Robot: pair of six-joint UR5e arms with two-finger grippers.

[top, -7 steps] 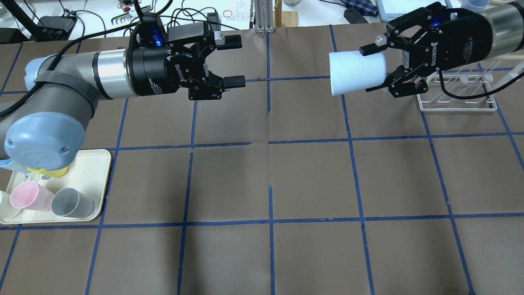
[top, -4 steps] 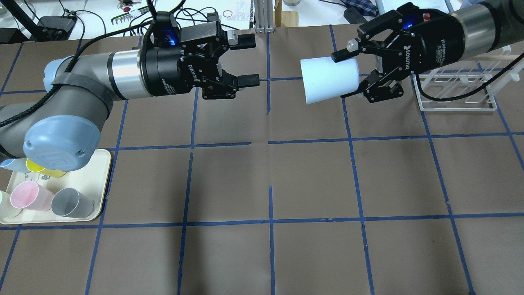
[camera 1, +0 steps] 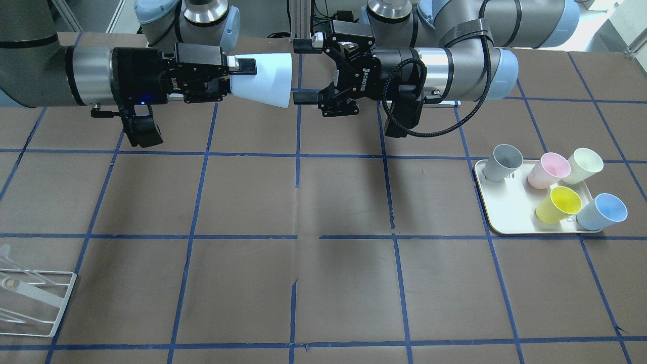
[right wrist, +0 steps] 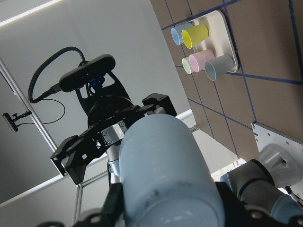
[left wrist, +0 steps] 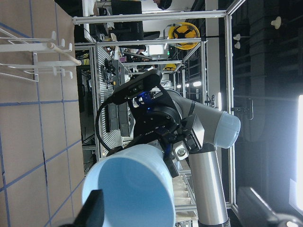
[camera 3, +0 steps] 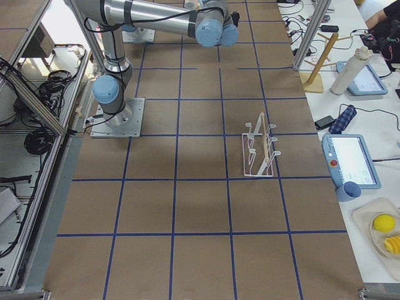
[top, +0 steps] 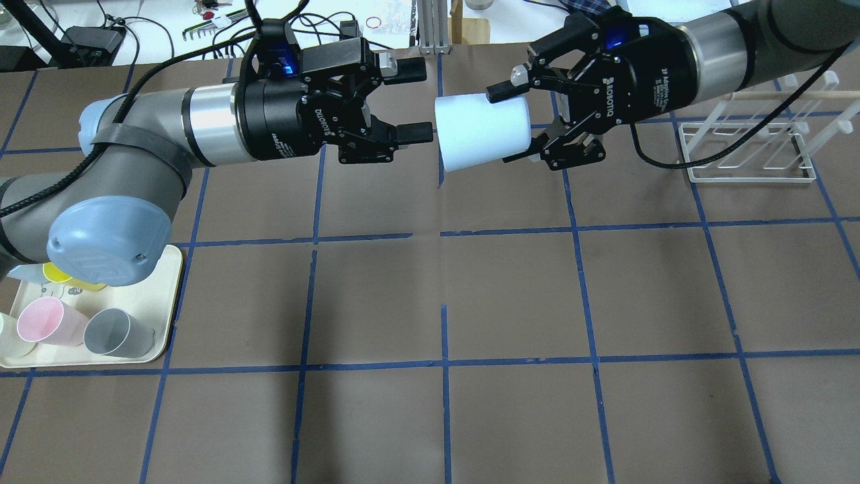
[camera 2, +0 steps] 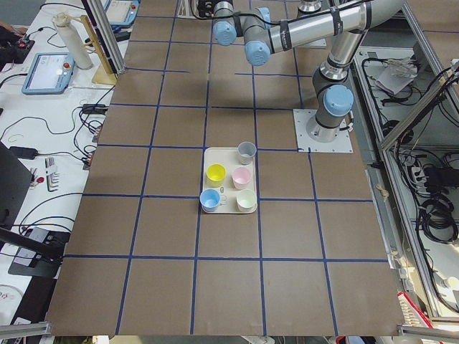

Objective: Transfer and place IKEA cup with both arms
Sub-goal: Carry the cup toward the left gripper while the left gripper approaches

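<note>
**Cup closes in for the hand-over**

The left tool (top: 413,101) has edged rightward, its fingers spread wide. The IKEA cup (top: 480,131), held sideways above the desk (top: 510,296), has travelled left, and its rim now sits just beside those fingers. The right tool (top: 514,126) clamps the cup's narrow end, so the transfer looks imminent.

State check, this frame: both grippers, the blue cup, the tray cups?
left gripper: open, fingertips at the rim of the IKEA cup.
right gripper: shut on the IKEA cup, base end.
IKEA cup: in the air, lying sideways.
tray cups: upright on the tray.
</note>
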